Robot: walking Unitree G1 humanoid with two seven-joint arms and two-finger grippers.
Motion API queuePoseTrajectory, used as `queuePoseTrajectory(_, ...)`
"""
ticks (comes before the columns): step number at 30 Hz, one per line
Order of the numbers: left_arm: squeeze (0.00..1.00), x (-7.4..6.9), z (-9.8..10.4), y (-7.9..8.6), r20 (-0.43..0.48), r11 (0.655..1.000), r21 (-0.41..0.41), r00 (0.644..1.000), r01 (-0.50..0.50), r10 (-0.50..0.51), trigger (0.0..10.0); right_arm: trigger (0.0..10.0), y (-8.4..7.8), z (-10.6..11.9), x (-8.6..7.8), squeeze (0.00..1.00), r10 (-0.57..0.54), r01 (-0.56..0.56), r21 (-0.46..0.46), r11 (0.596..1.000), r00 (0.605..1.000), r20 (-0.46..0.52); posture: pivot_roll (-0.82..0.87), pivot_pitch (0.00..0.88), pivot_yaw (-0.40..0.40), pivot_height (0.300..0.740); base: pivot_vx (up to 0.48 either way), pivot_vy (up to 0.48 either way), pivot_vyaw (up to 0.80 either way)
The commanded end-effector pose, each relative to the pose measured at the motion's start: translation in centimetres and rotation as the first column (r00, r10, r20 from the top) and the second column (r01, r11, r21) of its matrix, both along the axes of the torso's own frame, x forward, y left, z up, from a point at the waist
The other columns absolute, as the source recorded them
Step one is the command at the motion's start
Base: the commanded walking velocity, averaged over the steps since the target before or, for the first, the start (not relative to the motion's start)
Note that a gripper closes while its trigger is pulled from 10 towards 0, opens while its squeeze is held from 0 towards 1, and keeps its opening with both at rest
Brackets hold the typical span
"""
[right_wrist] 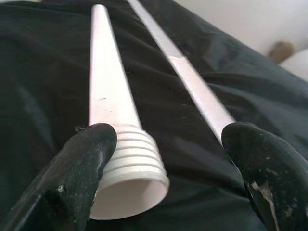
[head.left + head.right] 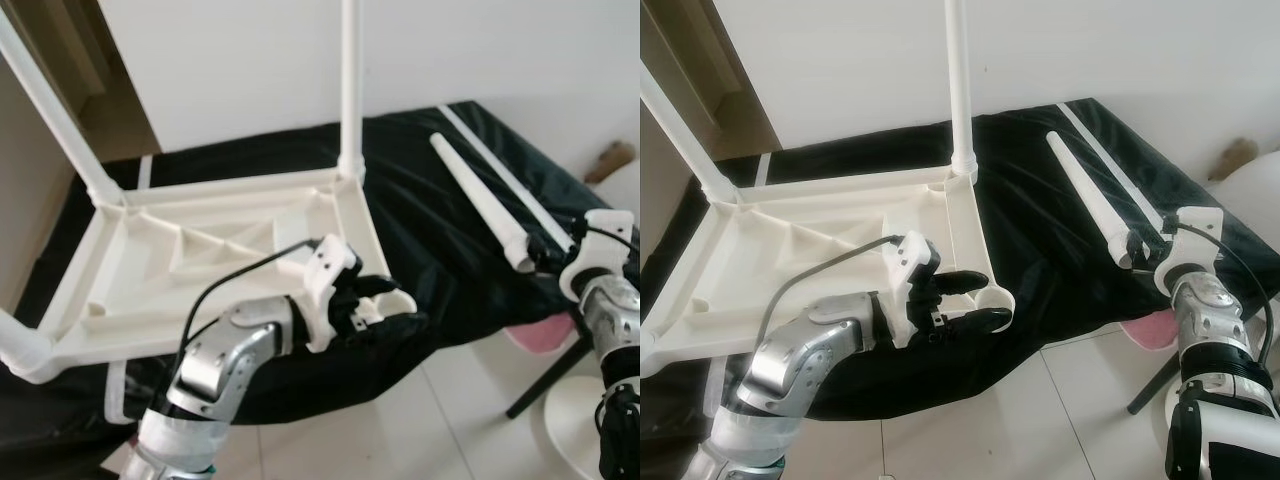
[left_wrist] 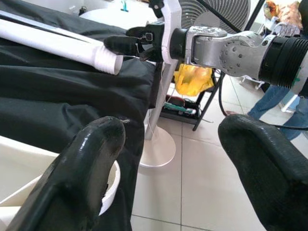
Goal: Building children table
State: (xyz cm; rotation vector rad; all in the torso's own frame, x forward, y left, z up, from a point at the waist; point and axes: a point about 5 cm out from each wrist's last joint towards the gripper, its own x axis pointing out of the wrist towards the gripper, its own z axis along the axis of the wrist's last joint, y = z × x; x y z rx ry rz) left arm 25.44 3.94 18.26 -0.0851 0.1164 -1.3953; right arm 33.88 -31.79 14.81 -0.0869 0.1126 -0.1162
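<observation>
The loose table leg [image 1: 113,115] is approached by the wide-spread right claw [image 1: 163,178]; closing on its threaded end is called for next, while the left claw [image 2: 975,300], parted and empty, is held at the upturned tabletop's [image 2: 790,250] vacant corner socket [image 2: 992,296].

1. The white plastic tabletop [image 2: 200,270] lies upside down on a black cloth, its ribbed underside facing up.
2. Three white legs stand in its corner sockets: the far leg [image 2: 349,80] upright, the left leg [image 2: 50,110] leaning outward, a near-left one [image 2: 20,350] cut off at the picture's edge.
3. The near-right corner socket [image 2: 990,297] is empty.
4. A loose tapered white leg [image 2: 480,200] lies on the cloth to the right, its threaded wide end [image 1: 130,178] toward the robot.
</observation>
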Motion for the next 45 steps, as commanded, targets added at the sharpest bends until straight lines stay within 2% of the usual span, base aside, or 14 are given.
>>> queuePoseTrajectory(1, 0.00, -0.1, 0.5, -0.1, 0.012, 1.000, 0.004, 1.000, 0.011, -0.011, 10.0, 10.0, 0.7, -0.6, 0.2, 0.00, 0.058, -0.058, 0.020, 0.998, 0.998, -0.027, 0.02, 0.000, 0.106, 0.740, 0.000, 0.000, 0.00)
queuePoseTrajectory(4, 0.00, -0.2, 0.6, 0.0, 0.010, 1.000, 0.007, 1.000, 0.016, -0.016, 10.0, 10.0, 1.1, -0.3, 0.6, 0.00, 0.113, -0.112, 0.030, 0.993, 0.993, -0.022, 0.02, 0.000, 0.109, 0.740, 0.000, 0.000, 0.00)
queuePoseTrajectory(6, 0.00, -0.2, 0.6, 0.0, 0.007, 1.000, 0.010, 1.000, 0.015, -0.015, 10.0, 10.0, 1.5, -0.2, 1.0, 0.00, 0.146, -0.144, 0.073, 0.987, 0.989, -0.015, 0.03, 0.007, 0.110, 0.740, 0.000, 0.000, 0.00)
queuePoseTrajectory(10, 0.00, -0.3, 0.6, 0.1, 0.004, 1.000, 0.011, 1.000, 0.014, -0.014, 10.0, 10.0, 1.6, -0.2, 1.1, 0.00, 0.156, -0.154, 0.091, 0.984, 0.988, -0.012, 0.03, 0.007, 0.110, 0.740, 0.000, 0.000, 0.00)
queuePoseTrajectory(11, 0.00, -0.4, 0.6, 0.1, -0.002, 1.000, 0.013, 1.000, 0.011, -0.011, 10.0, 10.0, 2.2, -0.2, 1.5, 0.00, 0.180, -0.178, 0.099, 0.979, 0.984, -0.009, 0.04, 0.011, 0.111, 0.740, 0.000, 0.000, 0.00)
queuePoseTrajectory(20, 0.00, -0.4, 0.6, 0.1, -0.007, 1.000, 0.017, 1.000, 0.013, -0.013, 10.0, 10.0, 3.8, -0.2, 2.4, 0.00, 0.234, -0.231, 0.113, 0.966, 0.972, -0.018, 0.04, 0.020, 0.112, 0.740, 0.000, 0.000, 0.00)
queuePoseTrajectory(28, 0.00, -0.5, 0.7, 0.0, -0.010, 1.000, 0.014, 1.000, 0.007, -0.007, 10.0, 10.0, 4.0, -1.0, 2.3, 0.00, 0.229, -0.220, 0.113, 0.969, 0.971, -0.070, 0.05, 0.024, 0.100, 0.740, 0.000, 0.000, 0.00)
queuePoseTrajectory(31, 0.00, -0.5, 0.7, -0.1, -0.012, 1.000, 0.012, 1.000, 0.001, 0.000, 10.0, 10.0, 3.5, -1.7, 2.0, 0.00, 0.176, -0.167, 0.082, 0.983, 0.977, -0.123, 0.05, 0.027, 0.094, 0.740, 0.000, 0.000, 0.00)
queuePoseTrajectory(39, 0.00, -0.6, 0.8, -0.2, -0.017, 1.000, 0.008, 1.000, 0.001, -0.001, 10.0, 10.0, 3.8, -2.2, 2.0, 0.00, 0.171, -0.160, 0.079, 0.984, 0.975, -0.144, 0.04, 0.030, 0.097, 0.740, 0.000, 0.000, 0.00)
queuePoseTrajectory(40, 0.00, -0.6, 0.8, -0.2, -0.017, 1.000, 0.008, 1.000, 0.002, -0.002, 10.0, 4.1, 4.0, -2.3, 2.0, 0.00, 0.179, -0.167, 0.094, 0.982, 0.973, -0.144, 0.04, 0.030, 0.097, 0.740, 0.000, 0.000, 0.00)
queuePoseTrajectory(41, 0.00, -0.6, 0.8, -0.2, -0.017, 1.000, 0.009, 1.000, 0.002, -0.002, 10.0, 2.0, 4.1, -2.3, 2.1, 0.00, 0.185, -0.173, 0.096, 0.980, 0.972, -0.143, 0.04, 0.029, 0.097, 0.740, 0.000, 0.000, 0.00)
queuePoseTrajectory(42, 0.00, -0.6, 0.8, -0.2, -0.017, 1.000, 0.009, 1.000, 0.002, -0.002, 10.0, 2.0, 4.1, -2.3, 2.1, 0.00, 0.185, -0.173, 0.096, 0.980, 0.972, -0.143, 0.04, 0.029, 0.097, 0.740, 0.000, 0.000, 0.00)
queuePoseTrajectory(43, 0.00, -0.6, 0.8, -0.2, -0.017, 1.000, 0.009, 1.000, 0.002, -0.001, 10.0, 0.0, 4.5, -2.2, 2.2, 0.00, 0.203, -0.190, 0.102, 0.976, 0.970, -0.136, 0.04, 0.027, 0.097, 0.740, 0.000, 0.000, 0.00)
queuePoseTrajectory(45, 0.00, -0.5, 0.8, -0.2, -0.017, 1.000, 0.009, 1.000, 0.002, -0.001, 10.0, 0.0, 4.8, -2.2, 2.3, 0.00, 0.215, -0.203, 0.104, 0.974, 0.968, -0.130, 0.04, 0.027, 0.095, 0.740, 0.000, 0.000, 0.00)
